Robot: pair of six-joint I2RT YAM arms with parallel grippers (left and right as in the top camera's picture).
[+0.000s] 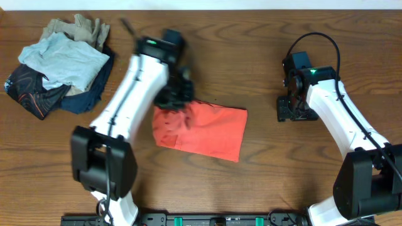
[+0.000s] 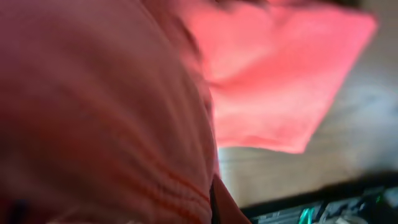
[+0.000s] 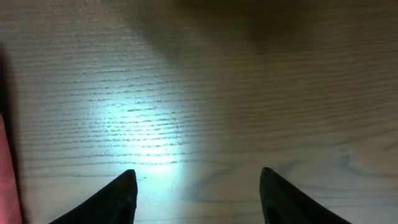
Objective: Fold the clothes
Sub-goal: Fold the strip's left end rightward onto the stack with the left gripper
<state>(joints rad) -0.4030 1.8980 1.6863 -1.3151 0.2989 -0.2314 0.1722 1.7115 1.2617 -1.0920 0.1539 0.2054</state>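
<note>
Overhead first: the coral-red T-shirt (image 1: 210,133) lies mid-table as a folded rectangle, its left end rumpled and bunched up. The left claw (image 1: 177,99) sits right at that upper-left corner, blurred, pressed together and pinching the shirt's fabric. The right claw (image 1: 292,108) is off to the shirt's right, apart from it, over the bare wooden table (image 1: 264,182). In the far left corner there's a heap of garments (image 1: 59,66) in light blue, tan, navy and black, well apart from the shirt.

Left wrist view — coral cloth fills nearly everything. A blurred fold sits right up against the lens, with the flatter part of the T-shirt (image 2: 280,81) beyond it on the table (image 2: 354,143). The fingers themselves are hidden.

Right wrist view — two dark fingertips (image 3: 118,202) are spread wide, and the right claw (image 3: 198,193) has only wood grain between them. A sliver of coral shows at the left edge.
</note>
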